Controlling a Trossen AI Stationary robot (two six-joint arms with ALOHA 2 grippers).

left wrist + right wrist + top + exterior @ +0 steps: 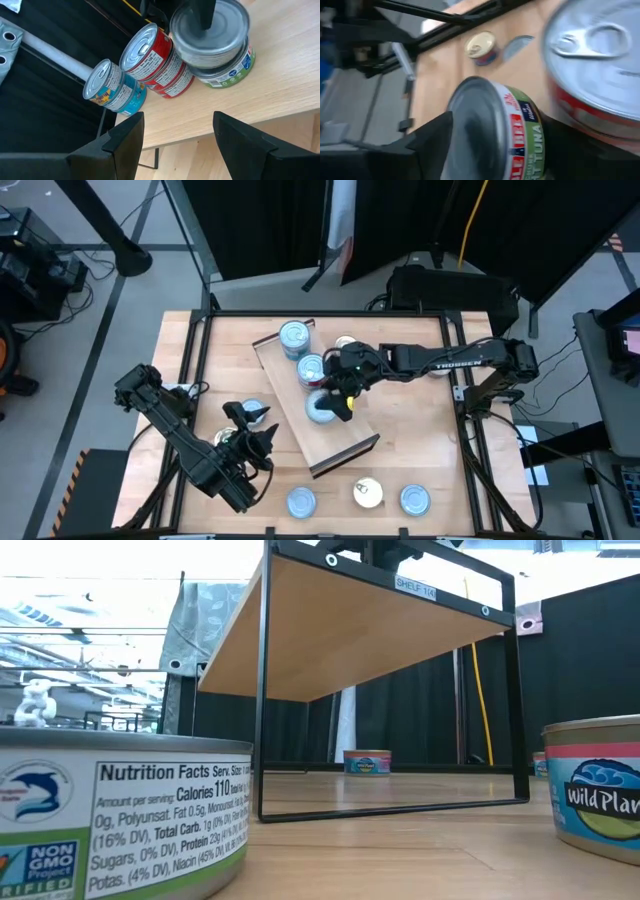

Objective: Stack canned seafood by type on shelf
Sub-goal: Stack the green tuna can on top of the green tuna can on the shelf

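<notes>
Tin [495, 135] between right claw [335, 395] fingers over shelf [340, 442], grip uncertain; set square on stack. Left claw [255, 430] open, empty.

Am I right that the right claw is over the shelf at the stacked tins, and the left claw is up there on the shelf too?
Not quite. The right claw is over the shelf at the stacked tins, but the high view shows the left claw off the shelf, high over the tabletop beside it.
</notes>
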